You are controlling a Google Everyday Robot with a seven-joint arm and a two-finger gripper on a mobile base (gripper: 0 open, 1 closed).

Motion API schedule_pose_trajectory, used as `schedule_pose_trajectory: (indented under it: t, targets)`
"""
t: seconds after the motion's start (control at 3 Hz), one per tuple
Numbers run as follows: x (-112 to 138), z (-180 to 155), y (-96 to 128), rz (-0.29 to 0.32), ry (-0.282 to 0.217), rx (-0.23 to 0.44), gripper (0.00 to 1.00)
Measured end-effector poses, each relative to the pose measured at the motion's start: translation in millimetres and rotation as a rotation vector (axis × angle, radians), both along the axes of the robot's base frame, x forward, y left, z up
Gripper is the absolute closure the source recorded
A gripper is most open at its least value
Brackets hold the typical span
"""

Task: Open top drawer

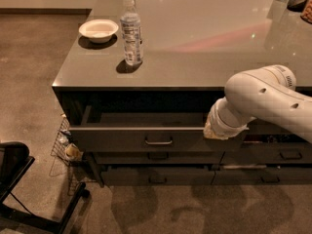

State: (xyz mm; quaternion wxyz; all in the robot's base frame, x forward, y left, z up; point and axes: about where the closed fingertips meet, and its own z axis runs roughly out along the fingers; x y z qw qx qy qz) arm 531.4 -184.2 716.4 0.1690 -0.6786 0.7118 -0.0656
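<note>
The top drawer (pixel 117 138) is a wide, dark grey drawer under the left part of the countertop (pixel 204 43). It stands pulled out a short way, and its smooth inside shows above the front panel. Its small metal bar handle (pixel 158 142) sits at the centre of the front. My white arm (pixel 263 96) reaches in from the right. My gripper (pixel 215 130) is at the right end of the drawer front, mostly hidden behind the wrist.
A white bowl (pixel 98 29) and a water bottle (pixel 131 30) stand on the countertop's left part. Shorter drawers (pixel 156 175) lie below, and narrower ones (pixel 290 155) to the right. A wire basket (pixel 66 145) hangs at the cabinet's left side. A black chair base (pixel 19 179) is at lower left.
</note>
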Motion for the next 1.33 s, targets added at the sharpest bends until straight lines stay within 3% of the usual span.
schedule_pose_trajectory:
  t: [0.33,1.0,1.33]
  targets:
    - [-1,1,0,0.001,-0.001,-0.001,0.04]
    - [-1,1,0,0.001,-0.002,-0.002,0.0]
    - [5,-17,17,0.038,0.037,-0.015,0.0]
